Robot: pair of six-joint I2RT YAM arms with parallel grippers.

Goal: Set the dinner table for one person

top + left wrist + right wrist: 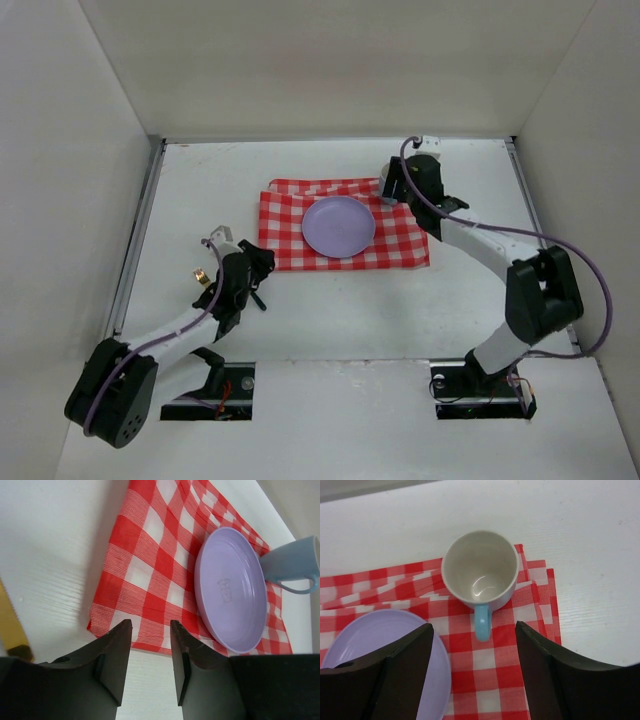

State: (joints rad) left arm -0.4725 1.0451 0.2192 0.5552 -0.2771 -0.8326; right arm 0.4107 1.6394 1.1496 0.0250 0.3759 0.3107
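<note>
The dinner table (330,320) is a white tabletop with metal side rails. A red-and-white checked cloth (400,245) lies at its middle, with a purple plate (339,226) on it. A light blue mug (480,570) stands upright and empty on the cloth's far right corner, beside the plate (380,645). My right gripper (474,626) is open above the mug, holding nothing; in the top view it (402,186) hides part of the mug. My left gripper (151,627) is open and empty, low over the table at the cloth's near left corner (150,570). The plate (230,587) and mug (292,562) also show in the left wrist view.
A small gold object (201,275) lies on the table left of my left gripper (258,275); its edge shows in the left wrist view (10,625). White walls enclose the table on three sides.
</note>
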